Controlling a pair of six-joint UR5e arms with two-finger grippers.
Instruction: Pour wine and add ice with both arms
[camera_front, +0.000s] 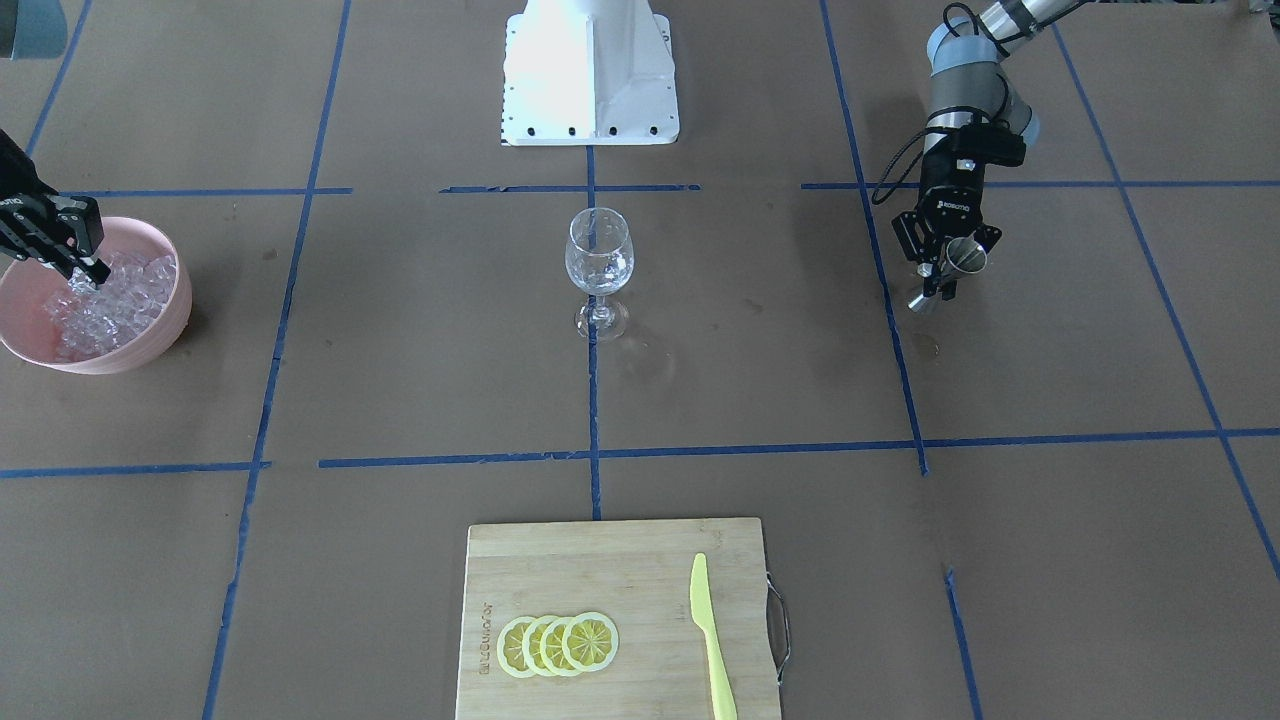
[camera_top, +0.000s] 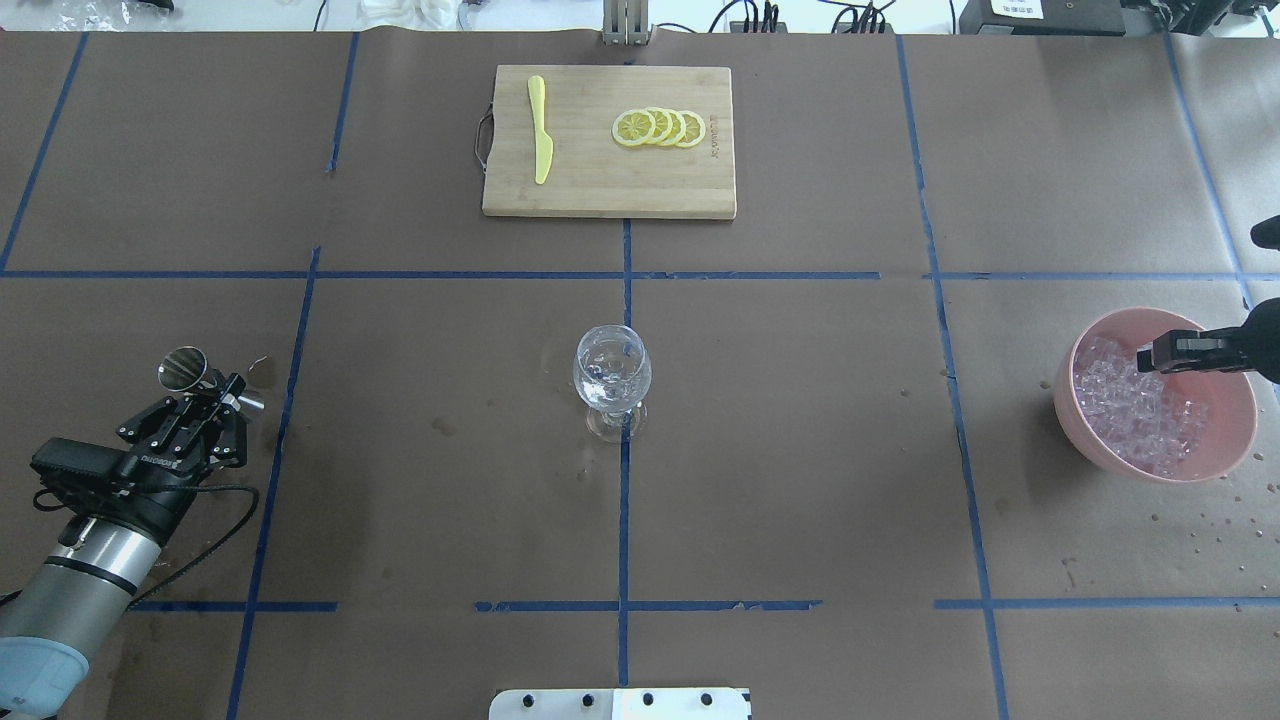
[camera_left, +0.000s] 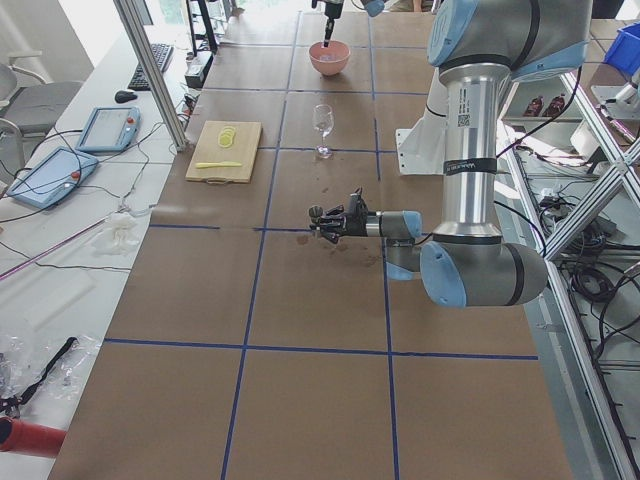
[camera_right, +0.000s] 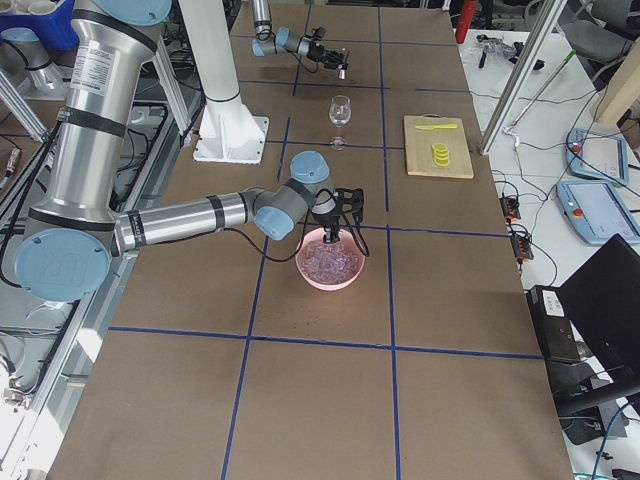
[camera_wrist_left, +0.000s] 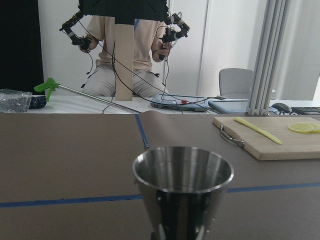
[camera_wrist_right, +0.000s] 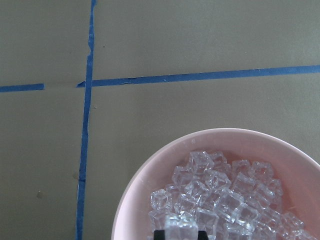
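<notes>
My left gripper (camera_top: 224, 392) is shut on a steel jigger (camera_top: 183, 368) and holds it upright just above the table at the left; the jigger's cup shows at the bottom middle of the left wrist view (camera_wrist_left: 182, 185). My right gripper (camera_top: 1145, 358) is just above a pink bowl (camera_top: 1100, 452) of ice (camera_top: 1140, 412) at the right. In the right wrist view one cube (camera_wrist_right: 181, 228) sits between my fingertips, over the heap (camera_wrist_right: 225, 195). A clear stemmed glass (camera_top: 611, 375) stands upright at the table's middle, far from both grippers.
A wooden cutting board (camera_top: 590, 185) at the far edge carries lemon slices (camera_top: 660, 127) and a yellow knife (camera_top: 540, 140). The white pedestal (camera_front: 590, 70) stands at the robot's side. Blue tape lines cross the brown table cover. Droplets lie near the bowl.
</notes>
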